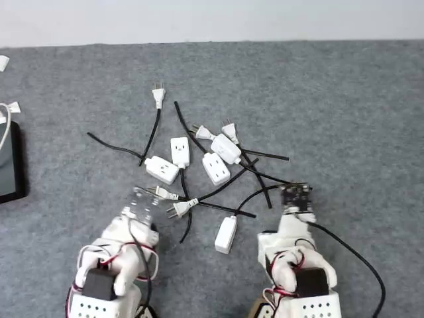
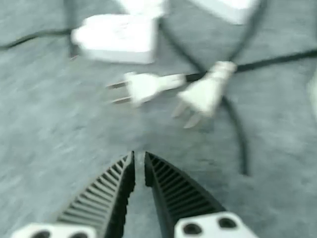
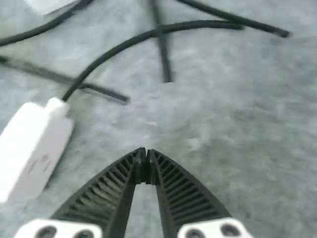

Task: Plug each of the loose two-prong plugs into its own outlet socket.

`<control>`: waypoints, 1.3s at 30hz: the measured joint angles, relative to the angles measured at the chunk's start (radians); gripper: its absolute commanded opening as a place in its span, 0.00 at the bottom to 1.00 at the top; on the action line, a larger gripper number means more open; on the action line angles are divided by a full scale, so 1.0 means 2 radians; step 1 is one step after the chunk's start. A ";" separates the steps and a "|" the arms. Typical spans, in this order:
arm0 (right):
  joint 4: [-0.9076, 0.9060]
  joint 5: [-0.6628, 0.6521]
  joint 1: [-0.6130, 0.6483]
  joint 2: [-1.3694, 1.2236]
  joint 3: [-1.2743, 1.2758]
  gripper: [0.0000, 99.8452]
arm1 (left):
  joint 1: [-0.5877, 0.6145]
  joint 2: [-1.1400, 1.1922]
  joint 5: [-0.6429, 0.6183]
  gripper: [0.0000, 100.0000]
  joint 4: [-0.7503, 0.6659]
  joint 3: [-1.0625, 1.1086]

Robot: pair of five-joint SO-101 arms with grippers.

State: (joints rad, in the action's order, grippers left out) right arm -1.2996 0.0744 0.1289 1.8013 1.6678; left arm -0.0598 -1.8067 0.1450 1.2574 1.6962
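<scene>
From above, the left gripper [image 1: 141, 204] is hanging low over the grey felt tabletop [image 1: 344, 99]. A small white two-prong plug on a black cord [image 1: 163, 193] is lying just ahead of its tips, with a second white plug [image 1: 180, 209] close beside that one. Farther ahead, four white plastic outlet blocks [image 1: 179, 151] are sitting among tangled black cords [image 1: 255, 173]. None of them is holding a plug that I can see. The right gripper [image 1: 296, 197] is hovering near a fifth white outlet block [image 1: 226, 234], which is lying off to its inner side, also with nothing plugged in.

In the left wrist view the jaws are nearly closed, with only a thin slit between them, and are gripping nothing. The small white two-prong plug [image 2: 143, 87] is lying straight ahead of the tips and apart from them, its prongs pointing sideways. The second white plug [image 2: 205, 94] is angling its prongs back toward the gripper.

In the right wrist view the jaws are pressing together at the tips and holding nothing. The fifth white outlet block [image 3: 32, 146] is lying just beside one jaw.

The step in hand looks like picking up the first plug. The left jaws will need to open wide and come down across the plug's body, not its prongs or cord. That keeps the prongs free for a socket and avoids snagging the neighbouring plug.
</scene>
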 measured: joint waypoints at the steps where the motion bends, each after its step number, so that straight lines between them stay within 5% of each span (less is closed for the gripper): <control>1: 0.007 0.000 -0.014 0.000 0.000 0.01 | 0.021 0.000 0.000 0.03 0.000 0.000; 6: 0.073 0.000 -0.093 0.000 0.000 0.01 | 0.071 0.000 0.000 0.03 -0.028 0.000; 13: 0.114 0.000 -0.102 0.000 0.000 0.01 | 0.103 0.000 0.000 0.03 -0.057 0.000; 19: 0.118 0.000 -0.094 0.000 0.000 0.16 | 0.077 -0.001 0.002 0.03 -0.057 0.000; 26: 0.118 -0.002 -0.093 0.000 0.000 0.33 | 0.035 -0.001 0.142 0.03 -0.057 0.000; 32: 0.118 -0.087 -0.093 0.000 0.000 0.24 | 0.076 -0.001 0.193 0.03 -0.071 0.000; 39: 0.118 -0.112 -0.101 0.000 -0.014 0.07 | 0.186 -0.001 0.034 0.03 -0.125 -0.039</control>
State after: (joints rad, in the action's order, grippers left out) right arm -1.0633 -0.1496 -0.0721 1.8013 1.6402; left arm 0.3130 -1.8082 0.2125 1.0073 1.6180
